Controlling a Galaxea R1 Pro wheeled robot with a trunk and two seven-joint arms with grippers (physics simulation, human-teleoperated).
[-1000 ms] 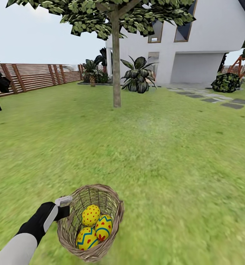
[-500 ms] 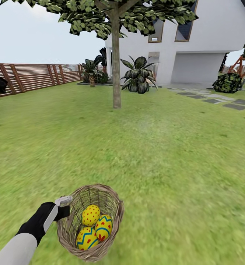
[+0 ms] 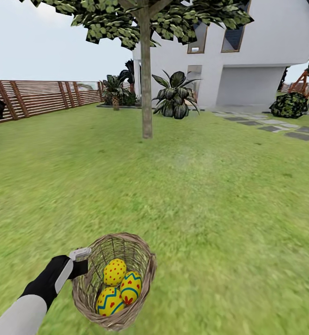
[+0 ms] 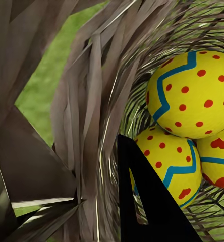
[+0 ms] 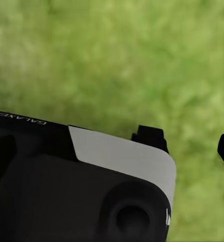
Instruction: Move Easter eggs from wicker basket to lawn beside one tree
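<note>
The basket [image 3: 115, 279] sits at about 6 o'clock in my head view, close in front of me, with all three eggs [image 3: 114, 271] still inside it. One egg has red dots, the other two [image 3: 130, 287] carry blue zigzag bands with red marks, and they lie touching one another against the near side of the weave. My left gripper [image 3: 82, 262] holds the basket by its rim at the 9 o'clock side, one finger inside the wall and the other outside. In the left wrist view I see the dark inner finger [image 4: 147, 201] standing just beside the eggs [image 4: 192, 96], with the woven wall [image 4: 92, 126] clamped in front of it. My right gripper [image 5: 192, 143] hangs over bare grass [image 5: 117, 55] in its own wrist camera; its two dark fingertips stand well apart with nothing between them.

Beyond the basket the lawn [image 3: 196, 195] stretches flat and green. At 12 o'clock, well away from the basket, stands the tree [image 3: 146, 79] with a straight pale trunk and leafy crown. Behind it grows a dark broad-leaved plant [image 3: 175, 100], then the white house [image 3: 247, 56]. A slatted wooden fence [image 3: 42, 95] runs along at 10 o'clock, and grey stepping stones [image 3: 284, 130] lie at 2 o'clock.
</note>
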